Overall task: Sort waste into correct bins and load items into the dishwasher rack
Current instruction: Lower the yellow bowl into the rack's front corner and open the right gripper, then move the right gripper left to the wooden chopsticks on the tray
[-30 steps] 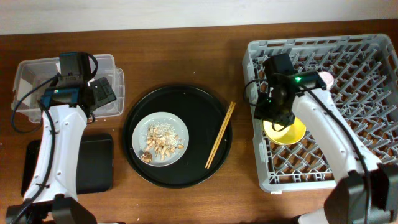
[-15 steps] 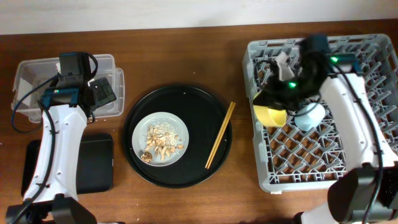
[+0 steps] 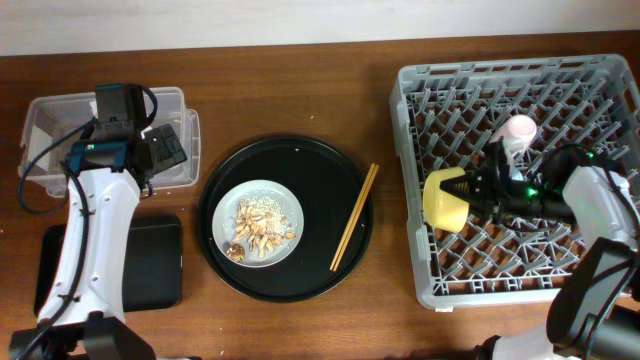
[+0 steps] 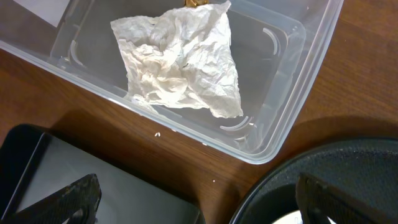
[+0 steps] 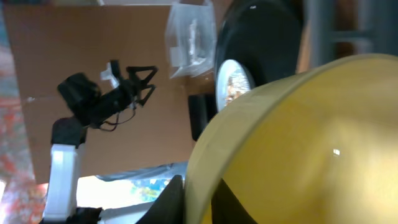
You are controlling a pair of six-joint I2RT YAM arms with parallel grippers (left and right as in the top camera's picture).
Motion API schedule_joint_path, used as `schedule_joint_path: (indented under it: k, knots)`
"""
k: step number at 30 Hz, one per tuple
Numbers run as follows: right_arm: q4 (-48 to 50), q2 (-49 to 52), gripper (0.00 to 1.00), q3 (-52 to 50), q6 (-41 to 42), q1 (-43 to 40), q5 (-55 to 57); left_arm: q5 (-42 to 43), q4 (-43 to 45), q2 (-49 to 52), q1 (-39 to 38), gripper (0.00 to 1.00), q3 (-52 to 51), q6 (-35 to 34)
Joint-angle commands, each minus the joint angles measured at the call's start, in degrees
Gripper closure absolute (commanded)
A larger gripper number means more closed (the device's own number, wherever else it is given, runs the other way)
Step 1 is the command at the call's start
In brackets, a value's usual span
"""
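Two arms are on the job, one at each end of the tabletop [image 3: 300,100]. On the right, the right claw [image 3: 472,187] is clamped onto the rim of the yellow bowl [image 3: 443,199]. The wrist view backs that up, with one dark finger outside the wall and one inside. The bowl is tipped on its side, low over the left half of the dishwasher rack [image 3: 590,90]; whether it touches the pegs I cannot tell. A pink cup [image 3: 518,130] sits in the rack just beyond the arm.

Across on the left, the left claw [image 4: 198,186] hangs over the right end of the clear tub [image 4: 292,93]. Its fingers are spread wide and it grips nothing. A crumpled white paper wrapper [image 4: 180,62] lies inside the tub, with a fleck of gold at its top edge. The small flat black tray [image 3: 150,262] lies on the tabletop just below the tub.

In the centre, the round black tray [image 3: 300,160] carries the grey plate [image 3: 228,205], which has the beige food scraps [image 3: 258,228] piled on it. The chopsticks [image 3: 355,217] lie side by side along the round tray's right side, with their upper ends poking past its rim
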Motion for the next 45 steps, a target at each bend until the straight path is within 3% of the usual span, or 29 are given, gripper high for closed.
schedule_joint_path:
  k: [1,6,9,10,13,16,20,22,24,31,37,38,40,42,43,45]
  knots:
    - [-1.2,-0.1,0.76,-1.0,0.7,-2.7,11.0,-0.4,-0.1,-0.6,-0.1,0.01,0.3,-0.6]
    - [-5.3,-1.2,0.74,1.9,2.3,-4.2,20.4,-0.4,-0.1,-0.6,-0.1,0.01,0.3,-0.6]
    - [-5.3,-5.1,0.69,6.9,15.3,-4.4,38.1,-0.4,-0.1,-0.6,-0.1,0.01,0.3,-0.6]
    - [-5.8,-6.3,0.64,9.2,19.8,-4.3,44.9,-0.4,-0.1,-0.6,-0.1,0.01,0.3,-0.6]
    - [-11.0,-6.9,0.56,16.5,24.2,-4.3,54.5,-0.4,-0.1,-0.6,-0.1,0.01,0.3,-0.6]
    - [-15.5,-6.9,0.68,19.3,19.6,-3.1,54.6,-0.4,-0.1,-0.6,-0.1,0.01,0.3,-0.6]
    - [-14.2,-6.8,0.96,13.0,18.3,10.9,55.5,-0.4,-0.1,-0.6,-0.1,0.01,0.3,-0.6]
    - [-9.7,-6.8,0.96,8.9,21.4,18.4,56.0,-0.4,-0.1,-0.6,-0.1,0.01,0.3,-0.6]
    - [-7.9,-6.8,0.96,6.9,30.8,20.9,64.2,-0.4,-0.1,-0.6,-0.1,0.01,0.3,-0.6]
    - [-5.2,-6.8,0.96,6.7,42.6,21.1,78.1,-0.4,-0.1,-0.6,-0.1,0.01,0.3,-0.6]
    - [-8.9,-6.8,0.96,16.0,42.6,21.1,77.9,-0.4,-0.1,-0.6,-0.1,0.01,0.3,-0.6]
    - [-9.2,-6.8,0.96,16.0,39.2,21.3,74.0,-0.4,-0.1,-0.6,-0.1,0.01,0.3,-0.6]
    - [-9.1,-6.8,0.83,15.9,32.3,23.1,70.1,-0.4,-0.1,-0.6,-0.1,0.01,0.3,-0.6]
    - [-6.5,-6.7,0.47,15.8,25.0,26.4,68.1,-0.4,-0.1,-0.6,-0.1,0.01,0.3,-0.6]
    - [-3.2,-6.7,0.34,15.8,23.1,28.7,66.7,-0.4,-0.1,-0.6,-0.1,0.01,0.3,-0.6]
    - [2.2,-5.3,0.27,15.8,23.1,31.6,66.7,-0.4,-0.1,-0.6,-0.1,0.01,0.3,-0.6]
